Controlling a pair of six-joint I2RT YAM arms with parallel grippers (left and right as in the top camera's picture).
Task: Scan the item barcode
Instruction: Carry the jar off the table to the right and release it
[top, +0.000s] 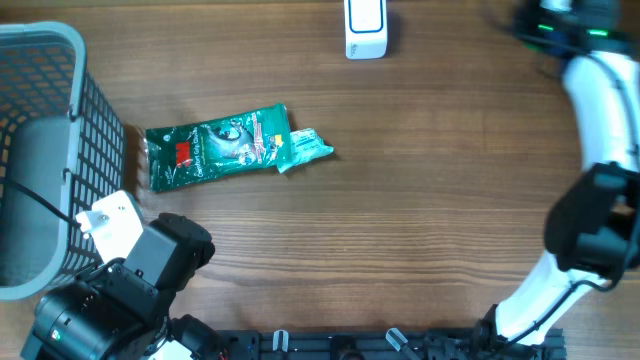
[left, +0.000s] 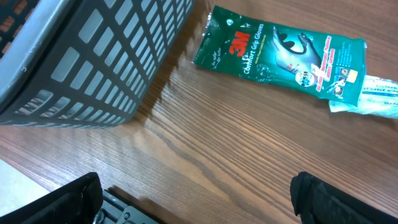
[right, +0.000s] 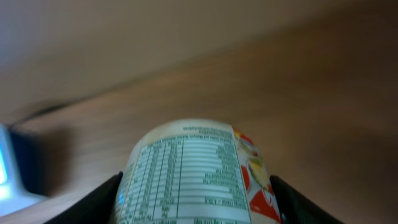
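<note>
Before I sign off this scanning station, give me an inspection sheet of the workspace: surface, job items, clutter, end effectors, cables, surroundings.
Surface: brown wooden table, no spills seen.
Job's things: round labelled container, white with red and yellow print, in the right end effector; white boxy device at the far edge, likely the scanner.
Clutter: green plastic packet of gloves lying flat on the table; grey plastic mesh basket at the left edge.
End effectors: left end effector open, holding nothing; right end effector closed on the container.
Cables: black cable crossing the basket.
Surroundings: black rail along the table's near edge.
</note>
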